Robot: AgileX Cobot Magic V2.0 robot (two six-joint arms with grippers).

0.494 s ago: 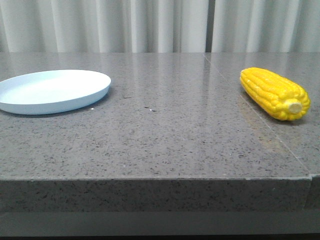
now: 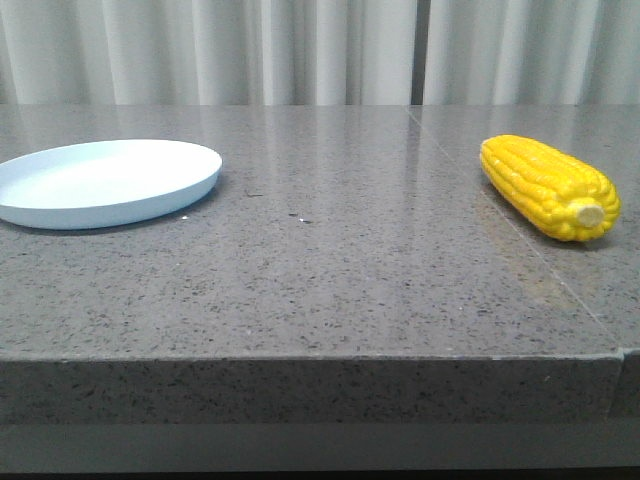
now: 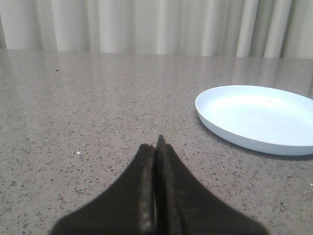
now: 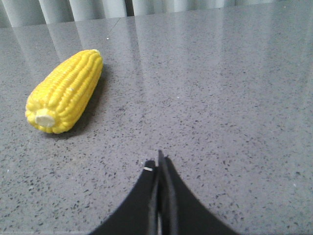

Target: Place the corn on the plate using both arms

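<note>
The yellow corn (image 2: pixel 548 186) lies on the grey stone table at the right, its pale stub end toward the camera. The pale blue-white plate (image 2: pixel 105 181) sits at the far left, with nothing on it. Neither gripper shows in the front view. In the left wrist view my left gripper (image 3: pixel 157 145) is shut and empty, raised well over the table, with the plate (image 3: pixel 259 117) apart from it. In the right wrist view my right gripper (image 4: pixel 158 160) is shut and empty, with the corn (image 4: pixel 65 91) lying apart from it on the table.
The grey speckled table (image 2: pixel 330 270) has a front edge near the camera and a seam running along its right part. White curtains (image 2: pixel 300 50) hang behind the table.
</note>
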